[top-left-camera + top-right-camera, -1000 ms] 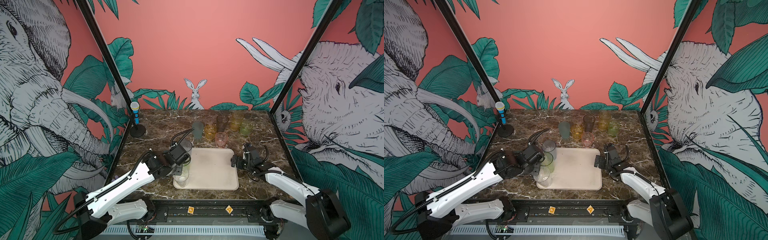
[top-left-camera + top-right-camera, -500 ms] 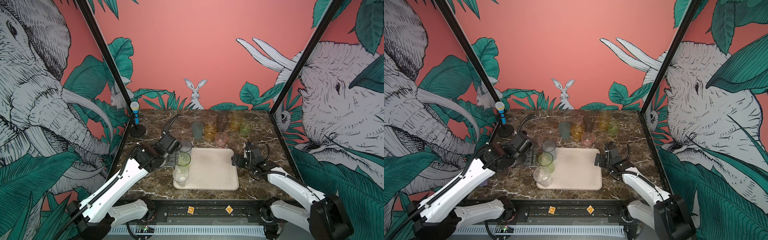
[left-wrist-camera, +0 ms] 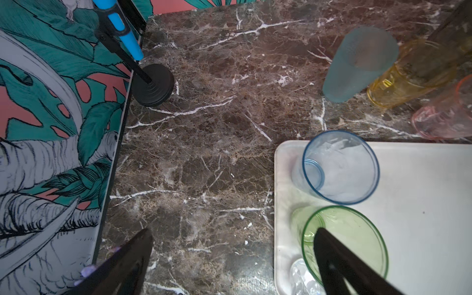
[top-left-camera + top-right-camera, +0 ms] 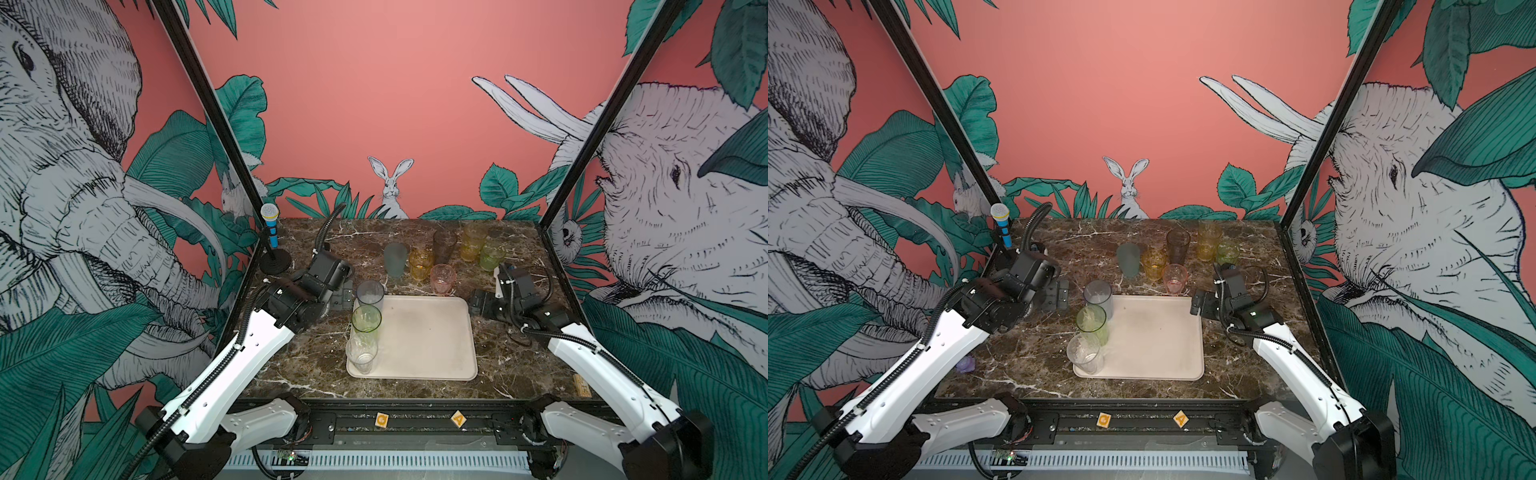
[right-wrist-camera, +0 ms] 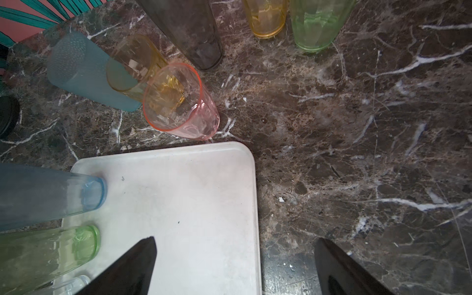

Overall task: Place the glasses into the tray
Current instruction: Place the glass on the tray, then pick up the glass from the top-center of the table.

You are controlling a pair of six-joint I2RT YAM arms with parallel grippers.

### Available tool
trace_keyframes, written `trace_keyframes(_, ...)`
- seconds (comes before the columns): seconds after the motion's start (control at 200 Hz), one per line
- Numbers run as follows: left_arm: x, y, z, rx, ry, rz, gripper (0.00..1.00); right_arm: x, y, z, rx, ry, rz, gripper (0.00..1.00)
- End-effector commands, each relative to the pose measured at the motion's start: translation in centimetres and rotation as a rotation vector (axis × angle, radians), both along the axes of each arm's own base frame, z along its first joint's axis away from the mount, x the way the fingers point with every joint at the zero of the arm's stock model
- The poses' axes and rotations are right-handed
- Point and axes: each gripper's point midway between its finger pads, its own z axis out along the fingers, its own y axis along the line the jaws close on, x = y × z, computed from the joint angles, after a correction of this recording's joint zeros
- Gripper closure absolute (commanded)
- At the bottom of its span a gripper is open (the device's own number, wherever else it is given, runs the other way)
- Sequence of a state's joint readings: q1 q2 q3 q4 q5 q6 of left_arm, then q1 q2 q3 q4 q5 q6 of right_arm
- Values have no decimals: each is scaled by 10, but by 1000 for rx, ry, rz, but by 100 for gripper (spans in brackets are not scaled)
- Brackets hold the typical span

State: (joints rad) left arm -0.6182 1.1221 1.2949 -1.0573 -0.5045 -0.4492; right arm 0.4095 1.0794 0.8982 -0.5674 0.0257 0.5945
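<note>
The cream tray [image 4: 428, 332] lies mid-table. Three glasses stand along its left side: grey [image 4: 370, 293] at the back, green [image 4: 366, 322] in the middle, clear [image 4: 361, 353] in front. Behind the tray on the marble stand the frosted teal [image 4: 395, 259], amber [image 4: 420, 262], pink [image 4: 443, 277], smoky brown [image 4: 444, 245], yellow [image 4: 471, 241] and short green [image 4: 491, 254] glasses. My left gripper [image 4: 343, 293] [image 3: 233, 231] is open and empty, just left of the grey glass [image 3: 339, 168]. My right gripper [image 4: 478, 305] [image 5: 235, 240] hangs open and empty over the tray's back right corner.
A blue toy microphone [image 4: 270, 228] on a black stand is at the back left corner. A small purple object [image 4: 966, 364] lies on the marble under my left arm. Black frame posts flank the table. Two lettered blocks sit on the front rail.
My left gripper opened, let go of the green glass in the tray, and drew back to the left and away. The right arm rose.
</note>
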Motion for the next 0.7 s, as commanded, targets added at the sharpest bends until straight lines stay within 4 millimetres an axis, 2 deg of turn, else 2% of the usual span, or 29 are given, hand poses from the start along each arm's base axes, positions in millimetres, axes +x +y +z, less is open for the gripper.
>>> trace_keyframes(0.0,11,0,0,5,-17,-11,1,1,3,8,-11,45,23,1)
trace_keyframes(0.16,19,5,-3,8,-11,2,1,18,18,36,37,9,49,1)
trace_keyframes(0.41,28,10,-16,-40,10,24,1,45,29,81,70,-70,45,1)
trace_keyframes(0.48,31,12,-19,-48,15,32,1,52,29,85,56,-75,34,1)
trace_keyframes(0.505,31,12,-21,-50,18,33,1,57,30,98,63,-101,33,1)
trace_keyframes(0.695,36,15,-29,-58,32,44,1,80,32,116,31,-134,12,1)
